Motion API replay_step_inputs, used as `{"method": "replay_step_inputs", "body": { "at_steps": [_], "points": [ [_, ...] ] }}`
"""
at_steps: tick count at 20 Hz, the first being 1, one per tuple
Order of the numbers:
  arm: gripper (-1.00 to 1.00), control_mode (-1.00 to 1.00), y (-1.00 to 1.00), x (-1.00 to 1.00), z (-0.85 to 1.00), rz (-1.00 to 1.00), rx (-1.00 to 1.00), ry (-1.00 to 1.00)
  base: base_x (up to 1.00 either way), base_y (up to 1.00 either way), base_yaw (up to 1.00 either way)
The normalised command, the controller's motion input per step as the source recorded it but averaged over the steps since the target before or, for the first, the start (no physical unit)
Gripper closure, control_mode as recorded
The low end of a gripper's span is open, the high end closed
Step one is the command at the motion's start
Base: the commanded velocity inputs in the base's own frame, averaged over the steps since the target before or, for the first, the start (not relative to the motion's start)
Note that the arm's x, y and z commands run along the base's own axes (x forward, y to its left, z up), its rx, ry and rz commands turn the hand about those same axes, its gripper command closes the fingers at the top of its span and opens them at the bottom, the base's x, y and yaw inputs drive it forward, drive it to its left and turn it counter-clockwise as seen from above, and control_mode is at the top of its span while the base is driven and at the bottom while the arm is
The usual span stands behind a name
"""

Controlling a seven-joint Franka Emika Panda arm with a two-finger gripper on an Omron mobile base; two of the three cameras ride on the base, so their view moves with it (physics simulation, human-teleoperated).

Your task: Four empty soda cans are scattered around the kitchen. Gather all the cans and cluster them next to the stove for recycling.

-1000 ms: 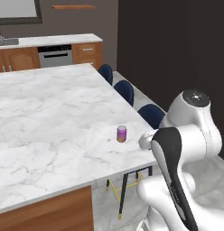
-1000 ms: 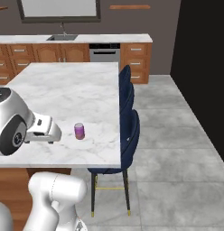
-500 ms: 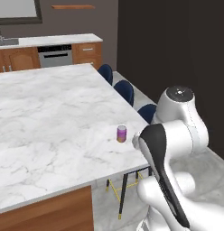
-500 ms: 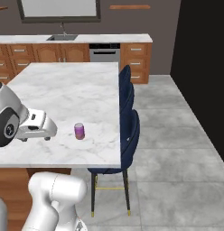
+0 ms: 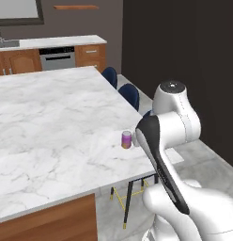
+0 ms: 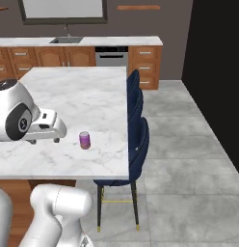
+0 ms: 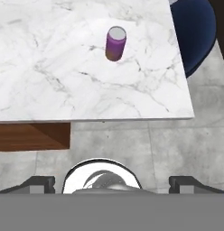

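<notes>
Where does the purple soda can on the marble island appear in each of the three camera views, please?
Left base view: the soda can stands right of centre, near the island's right edge, just left of the arm.
Right base view: the can is left of centre, right of the white hand.
Hand view: the can is near the top, centre.
Shared landmark: the blue stool by the island edge.

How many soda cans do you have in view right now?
1. The soda can stands upright on the marble island, near the edge with the blue stools. The others may be out of view.
</notes>
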Motion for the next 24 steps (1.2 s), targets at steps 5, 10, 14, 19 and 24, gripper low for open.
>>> {"method": "replay_step_inputs", "body": {
  "at_steps": [5, 10, 14, 19, 24],
  "points": [
    [-1.0, -1.0, 0.0, 0.41, -0.02, 0.0, 0.0, 0.1, 0.0, 0.0, 0.0],
    [-1.0, -1.0, 0.0, 0.46, -0.06, 0.0, 0.0, 0.03, 0.0, 0.0, 0.0],
    [-1.0, -1.0, -0.01, 0.41, -0.22, 0.0, 0.04, 0.05, 0.0, 0.0, 0.0],
    [-1.0, -1.0, 0.0, 0.32, -0.21, -0.01, 0.01, 0.06, 0.0, 0.0, 0.0],
    [-1.0, -1.0, 0.0, 0.24, -0.23, -0.03, 0.0, 0.01, 0.0, 0.0, 0.0]
  ]
}}
